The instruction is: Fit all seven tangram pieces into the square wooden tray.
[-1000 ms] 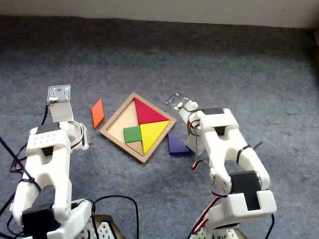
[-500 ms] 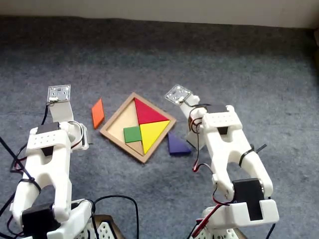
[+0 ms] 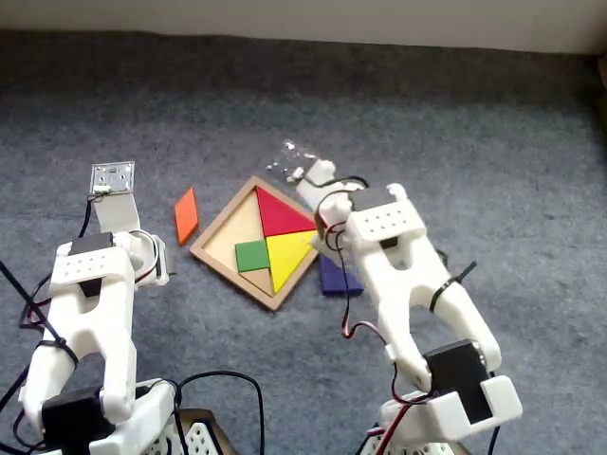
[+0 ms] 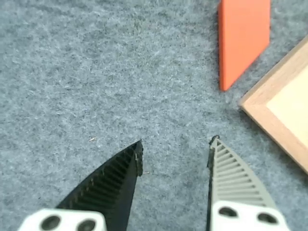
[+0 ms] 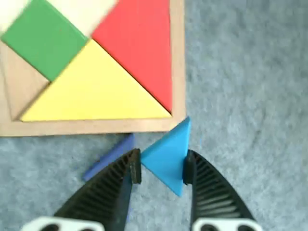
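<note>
The right claw (image 5: pixel 160 166) pinched the small light-blue wooden triangle (image 5: pixel 166 154) by 2 edges, just outside a corner of the square wooden tray (image 5: pixel 178 57). The flat piece looked light, stiff and smooth, so this edge grip might slip. The left claw (image 4: pixel 175 154) gaped wide over the grey worktop (image 4: pixel 72 72), near the orange wooden parallelogram (image 4: pixel 243 38).

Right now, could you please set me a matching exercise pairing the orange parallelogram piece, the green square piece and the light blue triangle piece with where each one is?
Things:
1. orange parallelogram piece
2. green square piece
3. light blue triangle piece

Places:
A. inside the square wooden tray
B. held in the right gripper
C. on the grey carpet, beside the tray

Pairs: 1-C, 2-A, 3-B
</note>
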`<move>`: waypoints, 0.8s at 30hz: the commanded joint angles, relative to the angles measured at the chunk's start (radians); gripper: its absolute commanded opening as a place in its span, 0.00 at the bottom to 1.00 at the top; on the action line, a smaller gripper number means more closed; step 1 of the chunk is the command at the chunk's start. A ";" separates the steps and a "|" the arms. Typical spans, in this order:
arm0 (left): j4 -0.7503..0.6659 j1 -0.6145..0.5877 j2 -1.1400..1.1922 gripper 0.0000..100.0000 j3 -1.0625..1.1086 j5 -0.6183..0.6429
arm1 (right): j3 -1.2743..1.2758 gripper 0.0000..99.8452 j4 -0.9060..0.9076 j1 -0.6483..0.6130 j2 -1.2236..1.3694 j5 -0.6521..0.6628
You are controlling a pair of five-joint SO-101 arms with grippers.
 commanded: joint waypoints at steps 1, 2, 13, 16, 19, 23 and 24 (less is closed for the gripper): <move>-0.012 0.021 -0.033 0.23 -0.001 0.003 | -0.051 0.11 -0.090 -0.088 -0.051 -0.003; -0.012 0.021 -0.033 0.23 -0.001 0.003 | -0.051 0.11 -0.120 -0.104 -0.051 0.020; -0.012 0.021 -0.033 0.23 -0.001 0.003 | -0.056 0.11 -0.165 -0.220 0.091 0.184; -0.012 0.021 -0.033 0.23 -0.001 0.003 | -0.058 0.14 -0.163 -0.225 0.139 0.181; -0.012 0.021 -0.033 0.23 -0.001 0.003 | -0.056 0.23 -0.162 -0.225 0.140 0.180; -0.012 0.021 -0.033 0.23 -0.001 0.003 | -0.058 0.29 -0.159 -0.225 0.137 0.180; -0.012 0.021 -0.033 0.23 -0.001 0.003 | -0.061 0.29 -0.145 -0.225 0.137 0.178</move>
